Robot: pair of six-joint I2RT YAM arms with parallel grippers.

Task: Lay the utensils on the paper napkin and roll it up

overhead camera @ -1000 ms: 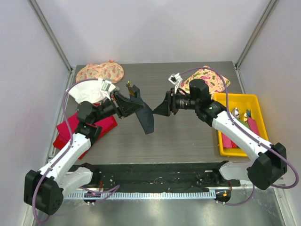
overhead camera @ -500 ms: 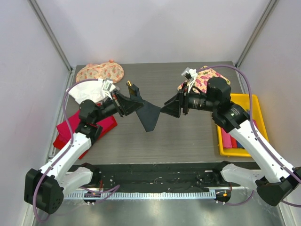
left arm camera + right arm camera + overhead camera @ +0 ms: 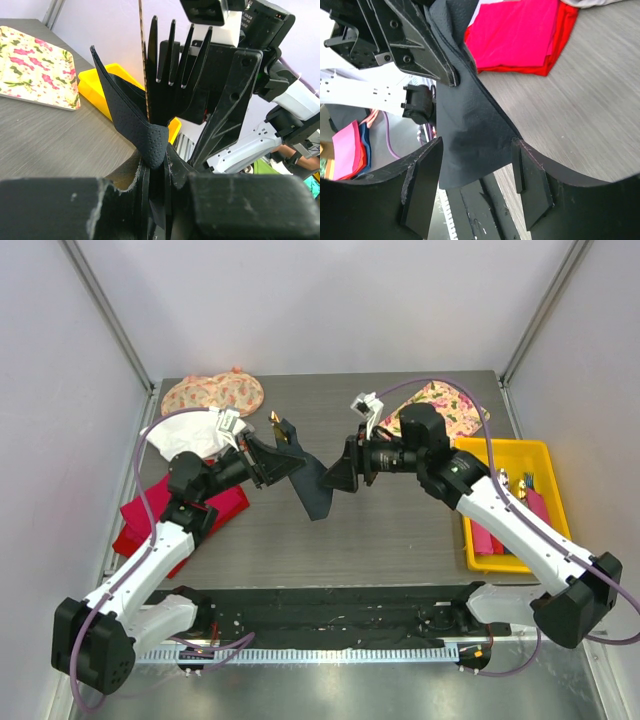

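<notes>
My left gripper (image 3: 293, 460) is shut on the folded dark paper napkin (image 3: 315, 490) and holds it off the table, with the utensils pinched in the fold. A tan utensil tip (image 3: 273, 420) sticks out above the fingers. In the left wrist view the gripper (image 3: 160, 172) clamps the napkin fold (image 3: 132, 117). A fork (image 3: 172, 60) stands up dark against the light, with a thin tan edge (image 3: 140, 45) beside it. My right gripper (image 3: 335, 476) is open at the napkin's right edge. In the right wrist view its fingers (image 3: 422, 190) flank the hanging napkin (image 3: 470, 130) without touching it.
A yellow tray (image 3: 505, 452) with more cutlery and pink items sits at the right. Floral cloths lie at back left (image 3: 212, 393) and back right (image 3: 445, 410). A white cloth (image 3: 185, 435) and a red cloth (image 3: 150, 515) lie under the left arm.
My right gripper drew back to the right, then came left again to the napkin's edge, still open. My left gripper holds the napkin and utensils in nearly the same place.
</notes>
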